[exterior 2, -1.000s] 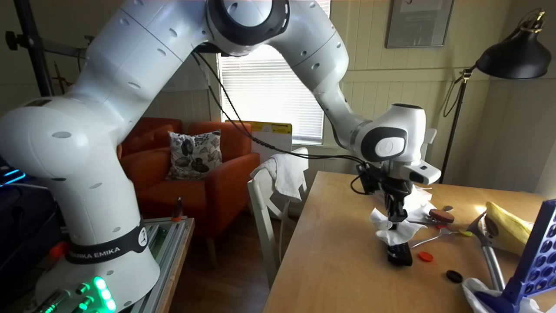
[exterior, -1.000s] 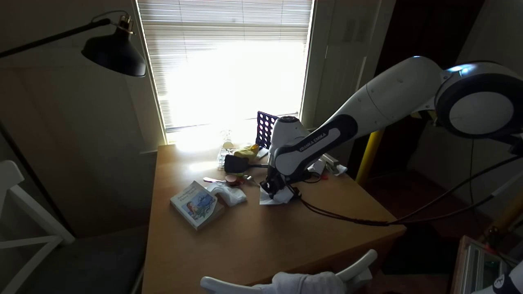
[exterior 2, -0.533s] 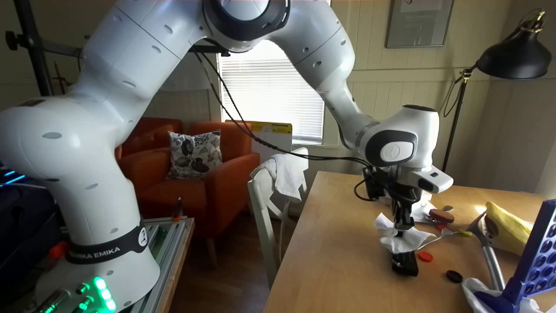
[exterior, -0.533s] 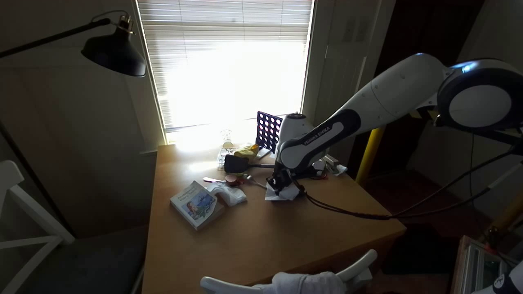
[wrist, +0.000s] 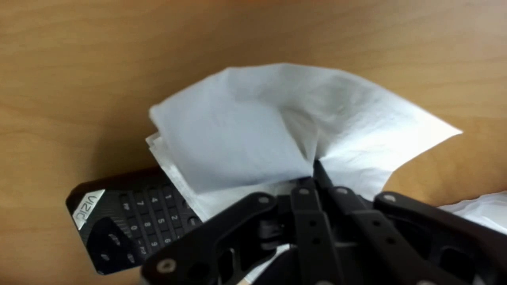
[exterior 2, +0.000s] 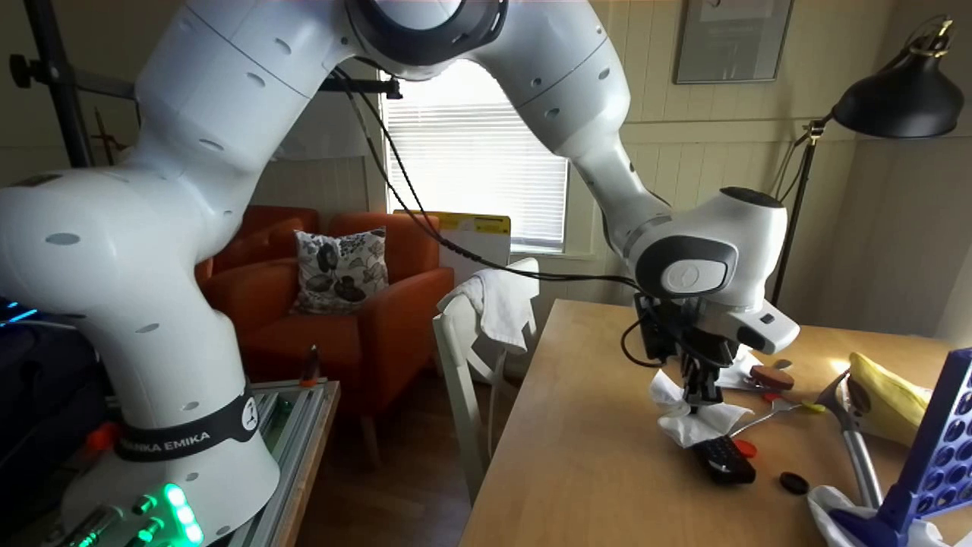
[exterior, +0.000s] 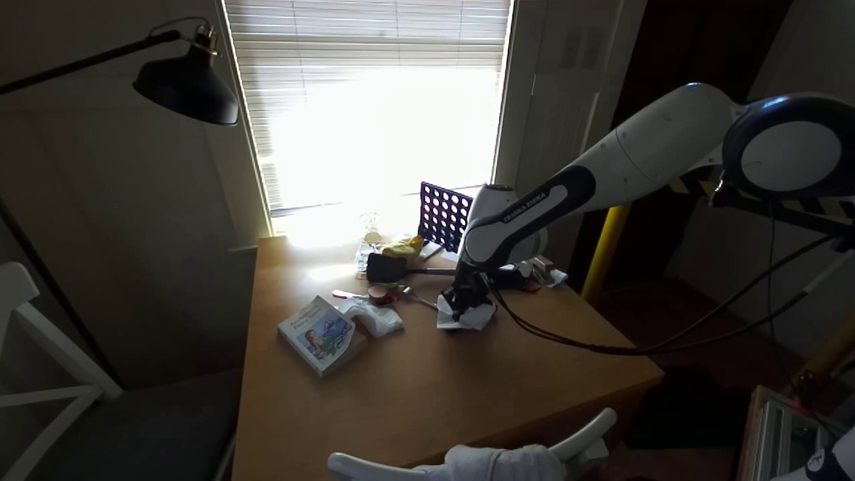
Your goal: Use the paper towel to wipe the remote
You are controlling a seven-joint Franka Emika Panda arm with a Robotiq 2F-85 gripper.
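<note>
The remote (wrist: 130,231) lies on the table (exterior 2: 577,456), VIZIO on its silvery end label (wrist: 88,208) and digits on its keys (wrist: 147,225), partly covered by the rumpled white paper towel (wrist: 233,138). The gripper (wrist: 316,176) is closed tight, pinching the paper towel near its middle. In an exterior view, a book (exterior: 320,337) lettered "Fairy Tales" lies well to the left; the arm (exterior: 621,174) reads FRANKA EMIKA.

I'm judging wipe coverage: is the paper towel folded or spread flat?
Folded and rumpled, not spread flat. In the wrist view, the paper towel shows stacked edges at left and creases gathering where the hand pinches it.
</note>
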